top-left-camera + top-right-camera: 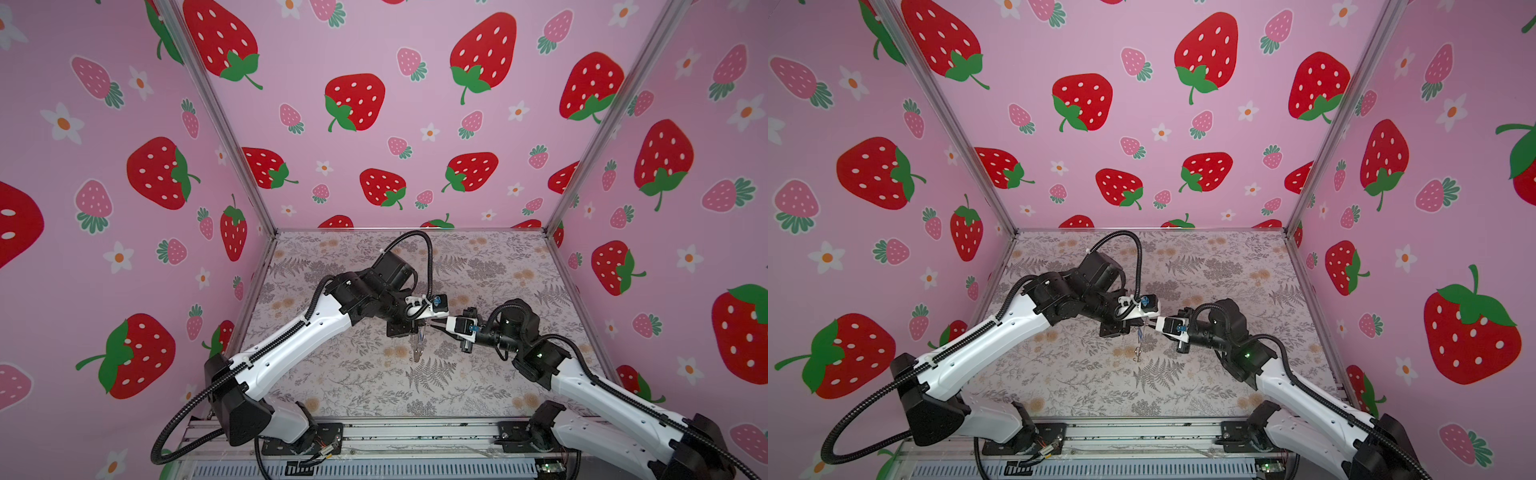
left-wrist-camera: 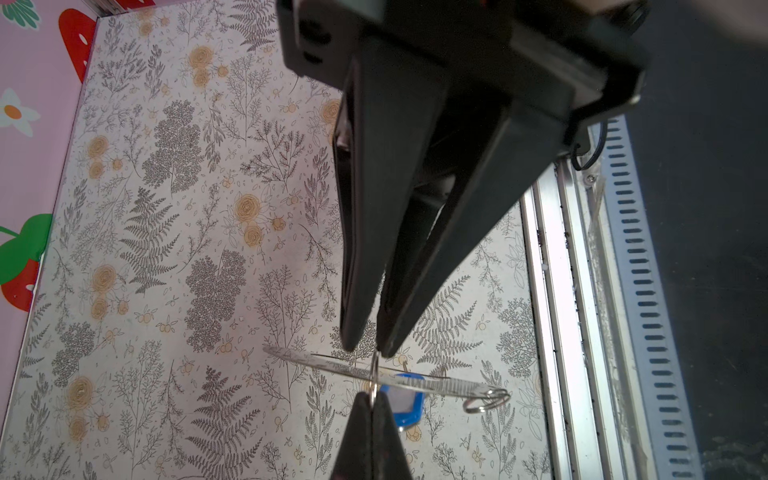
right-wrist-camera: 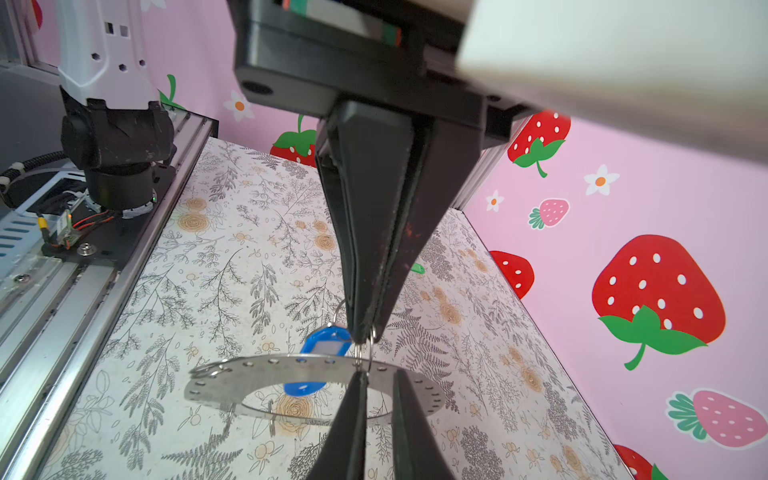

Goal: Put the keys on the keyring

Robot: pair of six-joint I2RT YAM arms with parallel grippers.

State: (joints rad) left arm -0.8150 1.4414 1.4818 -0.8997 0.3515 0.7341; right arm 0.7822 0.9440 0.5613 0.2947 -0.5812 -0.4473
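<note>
A: Place?
B: Robot lab test cell. Aluminium posts [image 1: 227, 137] frame strawberry-print panels [image 1: 415, 50] at 9, 12 and 3 o'clock.
A: More?
B: Left arm [image 1: 291, 345] and right arm [image 1: 582, 382] bolted to a slotted rail [image 1: 415, 432] at 6 o'clock. Bare wiring [image 3: 93, 220] at one base. Floral-papered worktop [image 1: 478, 266].

left gripper [image 2: 369, 349] pinching a wire loop [image 2: 375, 368] on the edge-on keyring [image 2: 316, 358], right gripper [image 2: 372, 398] opposite, blue key [image 2: 406, 401] behind

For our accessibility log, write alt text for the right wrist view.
The right gripper, jaws slightly apart, reaches for a small split ring at the rim of the flat grey keyring, held above the floral table. The left gripper meets it from the opposite side; a blue key shows just behind.
</note>
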